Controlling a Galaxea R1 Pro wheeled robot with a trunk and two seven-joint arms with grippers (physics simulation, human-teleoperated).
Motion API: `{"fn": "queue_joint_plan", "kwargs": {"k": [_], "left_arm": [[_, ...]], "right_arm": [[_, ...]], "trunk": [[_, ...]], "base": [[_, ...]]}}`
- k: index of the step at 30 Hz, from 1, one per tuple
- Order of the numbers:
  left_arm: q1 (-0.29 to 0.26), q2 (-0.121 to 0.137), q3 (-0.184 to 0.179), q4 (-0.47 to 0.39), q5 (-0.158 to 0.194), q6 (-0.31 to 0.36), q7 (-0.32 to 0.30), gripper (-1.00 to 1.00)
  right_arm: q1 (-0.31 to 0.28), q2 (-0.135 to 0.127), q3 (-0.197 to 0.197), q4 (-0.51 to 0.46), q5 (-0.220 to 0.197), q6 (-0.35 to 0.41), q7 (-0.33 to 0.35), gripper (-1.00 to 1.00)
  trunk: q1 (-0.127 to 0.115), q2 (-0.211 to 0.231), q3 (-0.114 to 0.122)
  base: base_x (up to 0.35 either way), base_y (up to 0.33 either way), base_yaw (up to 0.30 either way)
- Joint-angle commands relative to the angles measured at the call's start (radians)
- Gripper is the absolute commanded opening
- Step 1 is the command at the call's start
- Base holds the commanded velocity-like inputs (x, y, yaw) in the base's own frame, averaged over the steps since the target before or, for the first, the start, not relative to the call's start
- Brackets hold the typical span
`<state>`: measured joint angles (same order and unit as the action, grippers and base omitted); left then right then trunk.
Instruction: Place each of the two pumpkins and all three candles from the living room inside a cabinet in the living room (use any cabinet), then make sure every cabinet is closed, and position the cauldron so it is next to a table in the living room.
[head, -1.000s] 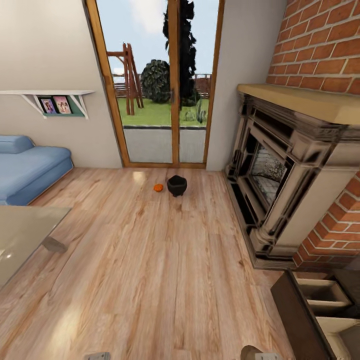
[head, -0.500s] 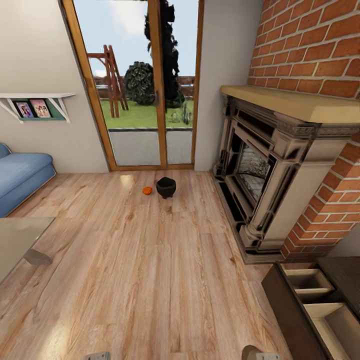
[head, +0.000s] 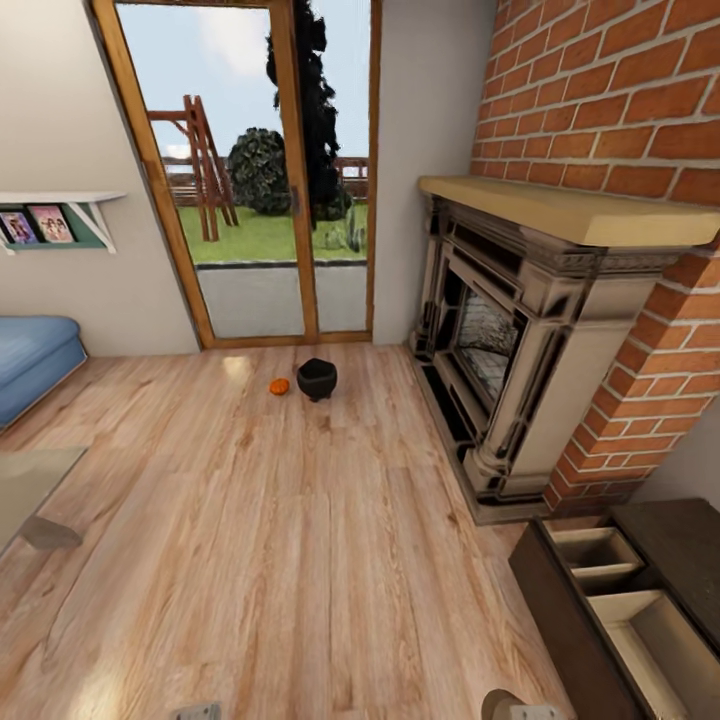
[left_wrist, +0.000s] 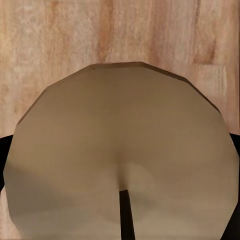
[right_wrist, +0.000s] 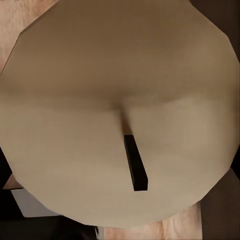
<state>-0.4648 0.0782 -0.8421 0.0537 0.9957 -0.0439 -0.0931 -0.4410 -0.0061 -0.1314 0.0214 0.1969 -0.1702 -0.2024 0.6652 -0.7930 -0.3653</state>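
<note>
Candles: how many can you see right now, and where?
2. One candle fills the left wrist view, wick toward the camera; another candle fills the right wrist view, seemingly held in each gripper. The third may be hidden, perhaps in the open cabinet.

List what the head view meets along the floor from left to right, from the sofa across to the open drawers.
Blue sofa → pumpkin → cauldron → fireplace → cabinet with its drawers open.

No readable text anywhere; the framed pictures (head: 35, 225) look too small to tell.
</note>
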Motion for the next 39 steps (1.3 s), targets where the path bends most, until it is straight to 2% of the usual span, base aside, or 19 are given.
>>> {"fn": "queue_joint_plan", "kwargs": {"k": [1,5,19,39], "left_arm": [[0.000,0.000,0.000,0.000,0.000,0.000,0.001,-1.00],[0.000,0.000,0.000,0.000,0.000,-0.001,0.001,-1.00],[0.000,-0.001,-0.001,-0.001,-0.001,-0.001,0.001,-1.00],[0.000,0.001,-0.002,0.001,-0.003,-0.001,0.001,-1.00]], "right_arm": [[0.000,0.000,-0.001,0.000,-0.001,0.000,-0.001,-1.00],[0.000,0.000,-0.001,0.000,-0.001,0.000,0.000,-1.00],[0.000,0.000,-0.001,0.000,-0.001,0.000,0.000,-1.00],[0.000,-0.003,-0.002,0.000,-0.001,0.000,0.000,-1.00]], "trunk": [[0.000,0.000,0.001],[0.000,0.000,0.006],[0.000,0.000,0.023],[0.000,0.000,0.046]], "base": [[0.000,0.000,-0.206],[0.038,0.048,-0.207],[0.131,0.220,-0.207],[0.005,0.008,-0.207]]}}
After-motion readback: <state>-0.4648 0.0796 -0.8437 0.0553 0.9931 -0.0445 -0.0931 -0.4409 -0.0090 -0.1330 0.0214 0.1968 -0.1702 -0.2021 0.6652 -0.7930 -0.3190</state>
